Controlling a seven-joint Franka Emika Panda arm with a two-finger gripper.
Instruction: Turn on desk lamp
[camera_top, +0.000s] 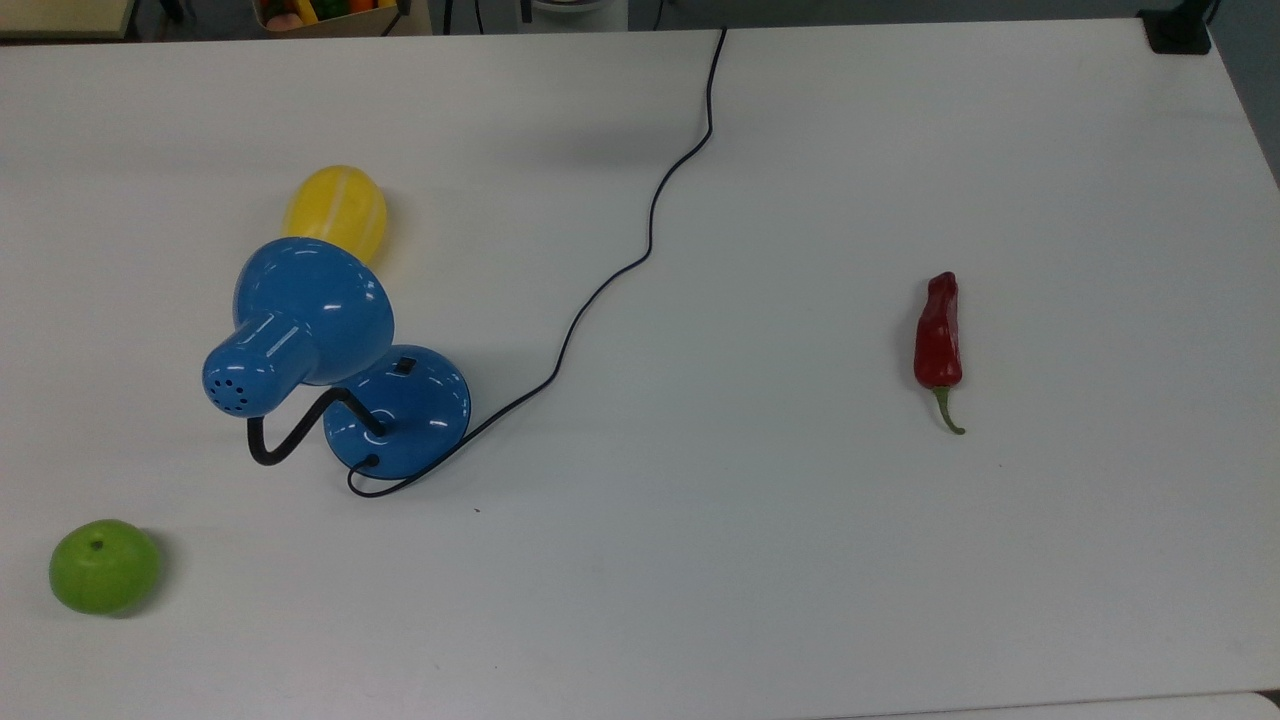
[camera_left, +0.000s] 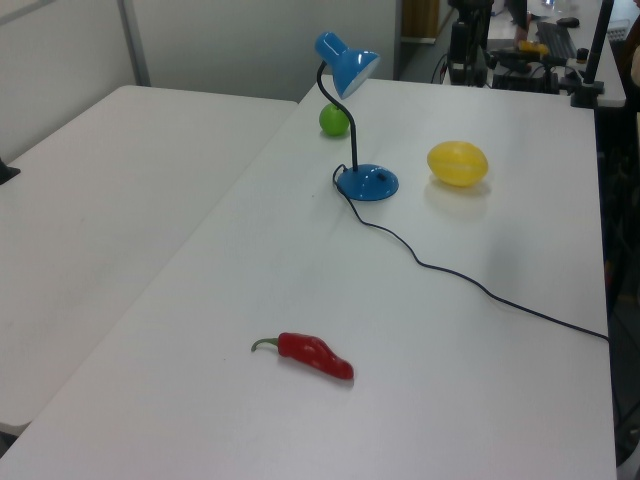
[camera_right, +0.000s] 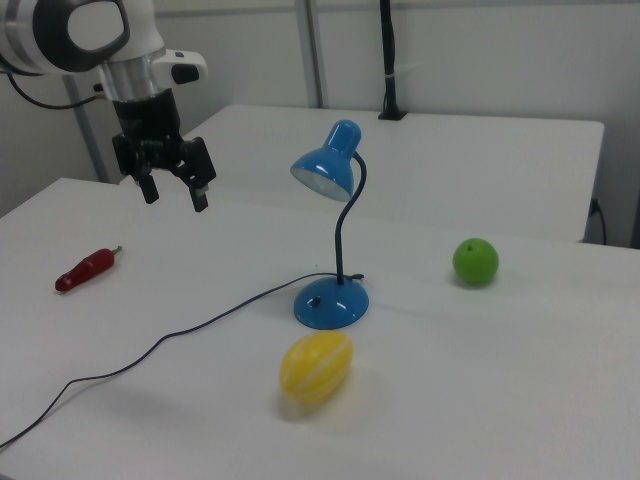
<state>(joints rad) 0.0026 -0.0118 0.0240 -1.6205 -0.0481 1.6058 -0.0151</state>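
Note:
The desk lamp (camera_top: 300, 330) is glossy blue, with a bell-shaped shade, a bent black gooseneck and a round domed base (camera_top: 405, 405) carrying a small black switch (camera_top: 404, 366). It stands upright on the white table at the top view's left, and its bulb looks unlit. In the left view the desk lamp (camera_left: 350, 70) rises from its base (camera_left: 367, 182) at the far end. The right view has the desk lamp (camera_right: 335, 230) at centre. My gripper (camera_right: 175, 195) hangs open in the air, well to the right view's left of the lamp, holding nothing.
The lamp's thin black cord (camera_top: 640, 250) snakes across the table to the far edge. A yellow melon-like fruit (camera_top: 336, 212) lies just behind the shade, a green apple (camera_top: 103, 566) sits near the front left corner, and a red chili pepper (camera_top: 938, 335) lies at the top view's right.

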